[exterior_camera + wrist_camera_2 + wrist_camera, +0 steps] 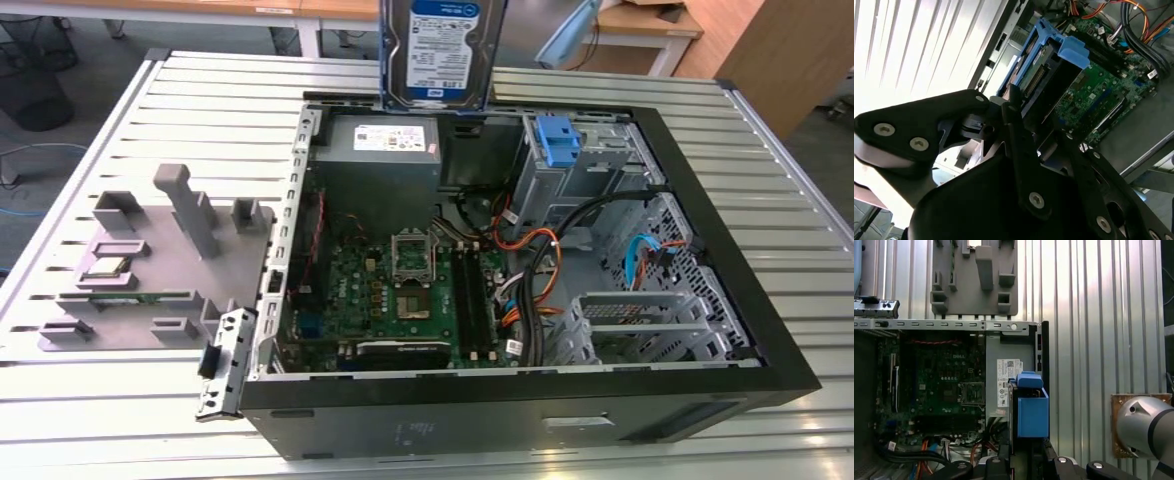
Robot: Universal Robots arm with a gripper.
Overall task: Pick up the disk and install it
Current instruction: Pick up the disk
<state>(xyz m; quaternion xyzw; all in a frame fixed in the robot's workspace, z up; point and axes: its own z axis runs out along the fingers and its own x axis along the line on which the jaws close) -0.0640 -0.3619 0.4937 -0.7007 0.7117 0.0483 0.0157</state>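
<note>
While the disk [442, 50] hangs upright over the far wall of the open computer case [747, 330], I see its white-and-blue label turned toward the exterior view, with rows of dark print on the white part that I cannot make out. Just below it, inside the case, sits the grey power supply [380, 150], which carries a white label of its own on its top face. To the exterior view's right of that, a lone blue bracket [558, 140] stands in the drive bay. The green motherboard [400, 290] lies on the case floor, with orange and black cables [534, 245] beside it. In the first wrist view the gripper [1026, 452] has its dark jaws clenched on the disk [1032, 412], seen edge-on with its blue rail showing. In the second wrist view the fingers [1019, 145] run up to the drive's blue-railed body [1049, 75], pressed against it on either side. On the slatted metal table [200, 90], to the exterior view's left of the case, rests a grey fixture tray [147, 260] with upright posts.
</note>
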